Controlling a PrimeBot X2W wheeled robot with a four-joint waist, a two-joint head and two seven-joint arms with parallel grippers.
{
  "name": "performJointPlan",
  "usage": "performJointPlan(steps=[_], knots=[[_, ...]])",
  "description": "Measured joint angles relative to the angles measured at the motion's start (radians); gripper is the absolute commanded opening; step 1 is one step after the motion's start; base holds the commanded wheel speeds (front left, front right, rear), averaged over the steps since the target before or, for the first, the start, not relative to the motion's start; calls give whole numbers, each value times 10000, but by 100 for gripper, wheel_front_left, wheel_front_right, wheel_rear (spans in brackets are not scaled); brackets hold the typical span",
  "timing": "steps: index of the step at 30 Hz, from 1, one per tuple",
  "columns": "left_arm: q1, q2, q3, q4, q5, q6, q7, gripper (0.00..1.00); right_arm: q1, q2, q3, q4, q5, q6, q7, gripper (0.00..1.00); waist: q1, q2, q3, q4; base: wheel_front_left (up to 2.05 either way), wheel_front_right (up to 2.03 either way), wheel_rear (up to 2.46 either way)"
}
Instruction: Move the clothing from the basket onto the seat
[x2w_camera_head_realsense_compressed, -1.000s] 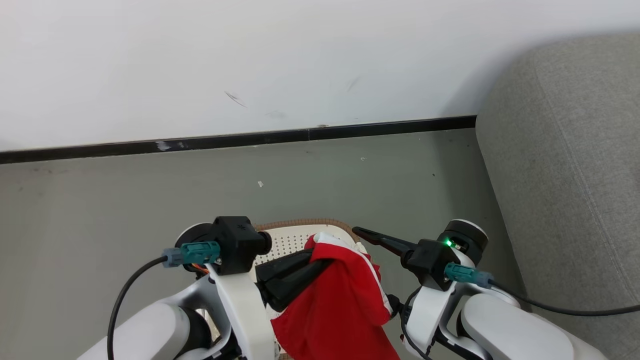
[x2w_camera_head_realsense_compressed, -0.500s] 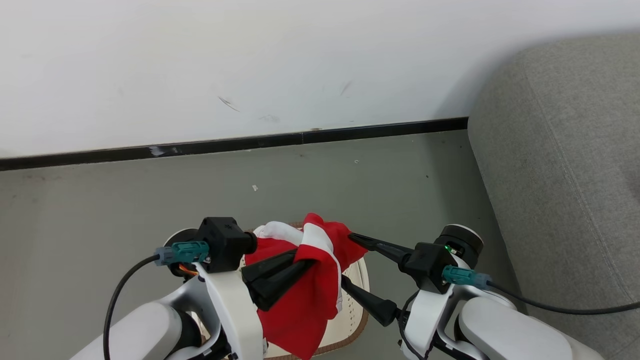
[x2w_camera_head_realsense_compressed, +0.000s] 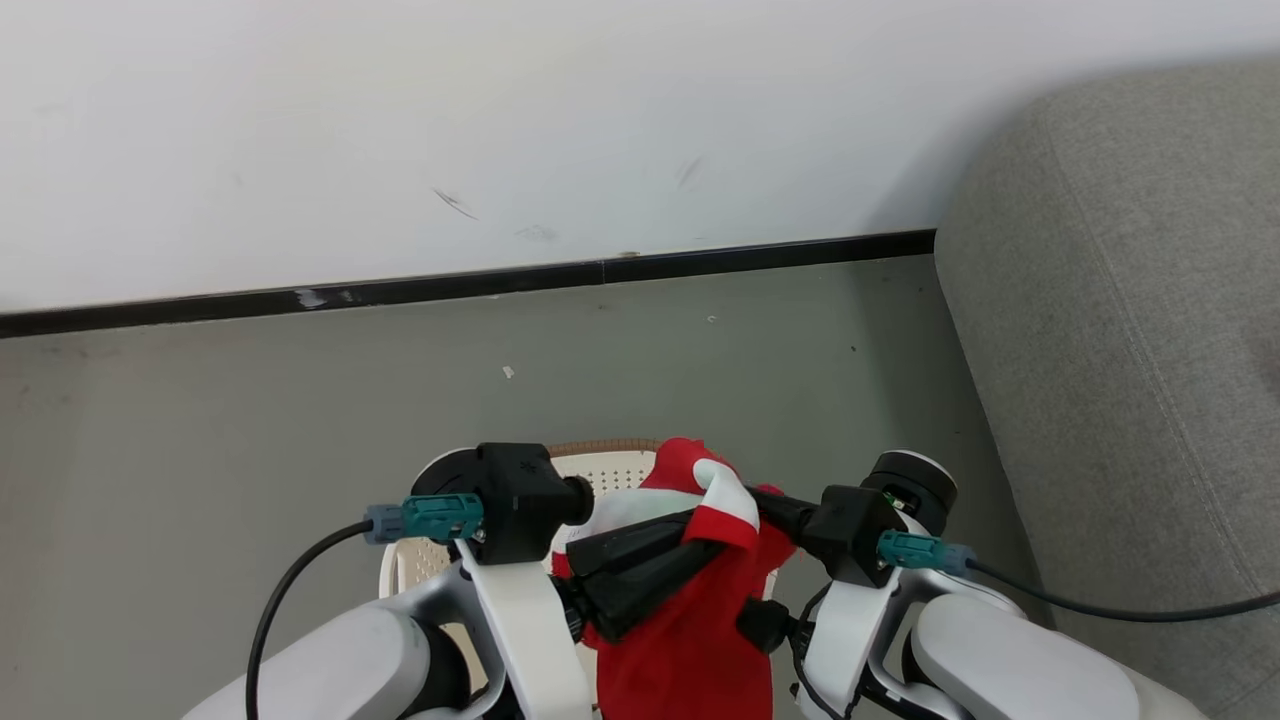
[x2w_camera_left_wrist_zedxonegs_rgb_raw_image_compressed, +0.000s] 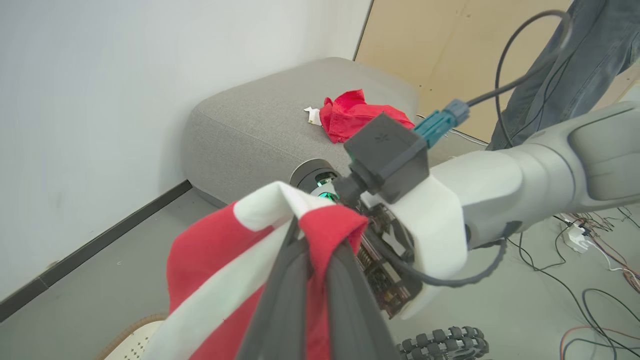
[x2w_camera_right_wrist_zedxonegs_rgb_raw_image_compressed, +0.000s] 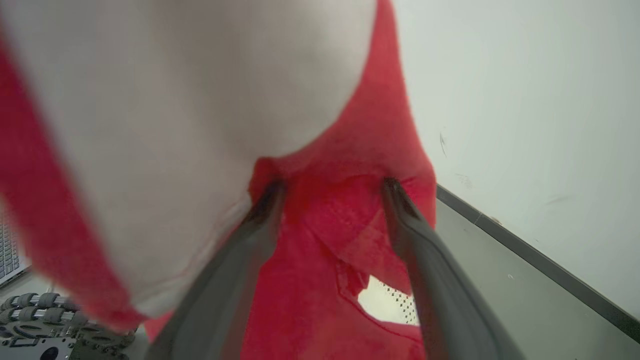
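– Now, the left tool (x2w_camera_head_realsense_compressed: 700, 535) is clamped on a red garment (x2w_camera_head_realsense_compressed: 690, 640), which hangs above the basket (x2w_camera_head_realsense_compressed: 610, 468).
– And the right tool (x2w_camera_right_wrist_zedxonegs_rgb_raw_image_compressed: 331, 186)?
– Spread wide open, poked into the same cloth, not pinching it.
– Anything on the seat (x2w_camera_head_realsense_compressed: 1120, 350), off to the right?
– Yes, another red piece (x2w_camera_left_wrist_zedxonegs_rgb_raw_image_compressed: 357, 117) lies crumpled on its top, well apart from the basket.

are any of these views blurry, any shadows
Right wrist view: the garment close to the lens is blurred, the wall behind sharper. Left wrist view: sharp on garment and seat. Head view: even light, a soft shadow on the wall beside the seat.
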Motion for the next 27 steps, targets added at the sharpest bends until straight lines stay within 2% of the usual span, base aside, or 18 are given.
performJointPlan(steps=[1, 2, 3, 6, 17, 24, 27], knots=[[-50, -6, -36, -19, -40, 0, -65, 0, -6, 0, 46, 0, 21, 0, 0, 60, 0, 0, 6, 3, 0, 0, 0], [-113, -2, -73, -21, -63, 0, -73, 0, -8, 0, 86, 4, 23, 0, 0, 47, 0, 1, 10, 6, 0, 0, 0], [-170, 2, -104, -21, -104, 0, -75, 0, -12, -6, 150, 12, 27, 0, 0, 38, 0, 0, 14, 10, 0, 0, 0], [-239, 19, -163, -17, -180, 0, -159, 0, -23, -8, 328, 6, 196, 0, 0, 0, 0, 0, 25, 25, 0, 0, 0], [-351, 278, -186, 301, -366, 0, -493, 0, -214, -56, 546, -56, 376, 0, 0, 0, 0, 0, 62, 45, 0, 0, 0], [-165, 585, 161, 748, -382, 0, -853, 0, -213, -301, -73, -54, 474, 0, 0, 0, 0, 0, 109, 11, 0, 0, 0], [64, 606, 240, 907, -393, 0, -1022, 44, -208, -387, -339, -50, 550, 0, 0, 0, 0, 1, 129, -8, 0, 0, 0]])
